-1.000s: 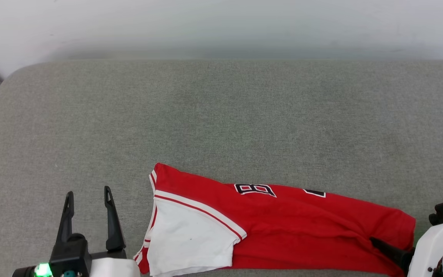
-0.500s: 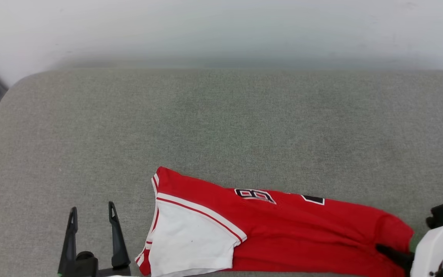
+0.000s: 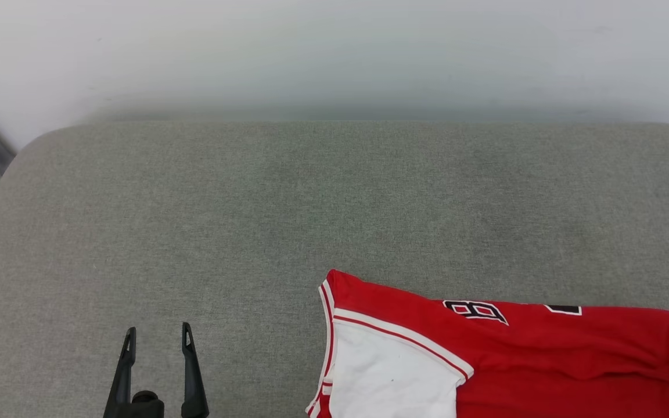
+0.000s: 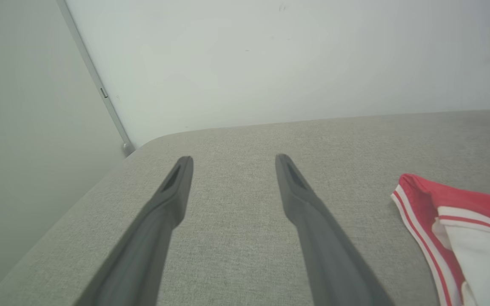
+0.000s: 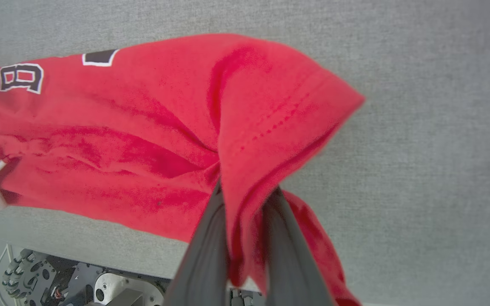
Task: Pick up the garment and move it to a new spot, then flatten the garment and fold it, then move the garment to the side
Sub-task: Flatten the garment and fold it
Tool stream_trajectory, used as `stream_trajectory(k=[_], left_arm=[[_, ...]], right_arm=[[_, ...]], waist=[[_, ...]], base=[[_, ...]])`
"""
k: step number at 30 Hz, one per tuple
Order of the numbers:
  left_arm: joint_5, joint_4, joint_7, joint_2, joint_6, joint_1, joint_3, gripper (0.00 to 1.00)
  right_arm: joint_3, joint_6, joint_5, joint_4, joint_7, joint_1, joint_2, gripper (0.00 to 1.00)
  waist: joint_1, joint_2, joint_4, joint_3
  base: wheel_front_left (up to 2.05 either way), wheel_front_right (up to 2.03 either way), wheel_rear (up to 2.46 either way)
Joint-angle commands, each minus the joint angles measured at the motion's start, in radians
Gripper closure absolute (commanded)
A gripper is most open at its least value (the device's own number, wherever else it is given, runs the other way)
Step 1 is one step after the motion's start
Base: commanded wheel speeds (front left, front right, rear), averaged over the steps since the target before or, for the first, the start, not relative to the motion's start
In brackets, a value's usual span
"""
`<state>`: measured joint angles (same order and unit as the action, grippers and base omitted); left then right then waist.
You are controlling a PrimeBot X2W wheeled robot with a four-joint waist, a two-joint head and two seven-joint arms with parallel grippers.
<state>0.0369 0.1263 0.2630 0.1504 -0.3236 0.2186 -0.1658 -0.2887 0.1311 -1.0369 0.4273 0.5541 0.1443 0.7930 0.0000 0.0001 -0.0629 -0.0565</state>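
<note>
Right claw (image 5: 247, 193) tight around a fold of the garment (image 5: 134, 127).

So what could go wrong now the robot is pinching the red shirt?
The right gripper pinches just a bunch of hem at one end of the red jersey, so the cloth might slip out. The rest lies folded on the grey cushion; pulling could drag it open. The jersey sits near the cushion's front edge, so it might slide off.

garment (image 3: 543, 354) cut off lower right, right hand (image 5: 247, 191) tips buried in fabric
</note>
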Motion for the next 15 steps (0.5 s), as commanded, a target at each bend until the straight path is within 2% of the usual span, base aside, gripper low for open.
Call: stream_trajectory(k=[1, 5, 8, 15], left_arm=[[-0.008, -0.007, 0.002, -0.004, 0.008, 0.011, 0.003, 0.0], [-0.013, -0.014, 0.002, -0.011, 0.022, 0.018, 0.008, 0.0], [-0.013, -0.018, 0.002, -0.017, 0.027, 0.022, 0.017, 0.0], [-0.018, -0.031, 0.002, -0.023, 0.049, -0.003, 0.029, 0.0]], right_arm=[[0.002, -0.001, -0.018, -0.022, 0.027, 0.013, -0.003, 1.0], [-0.017, -0.001, -0.026, -0.137, 0.075, 0.005, -0.001, 1.0], [-0.026, -0.001, -0.047, -0.244, 0.096, 0.018, -0.035, 1.0], [-0.129, -0.001, 0.019, -0.459, 0.173, 0.093, -0.096, 1.0]], waist=[[0.0, -0.0001, 0.0, 0.007], [0.0, -0.0001, -0.001, 0.017], [0.0, -0.0001, 0.002, 0.02], [0.0, -0.0001, -0.003, 0.005]], base=[[0.0, 0.0, 0.0], [0.0, 0.0, 0.0], [0.0, 0.0, 0.0], [0.0, 0.0, 0.0]])
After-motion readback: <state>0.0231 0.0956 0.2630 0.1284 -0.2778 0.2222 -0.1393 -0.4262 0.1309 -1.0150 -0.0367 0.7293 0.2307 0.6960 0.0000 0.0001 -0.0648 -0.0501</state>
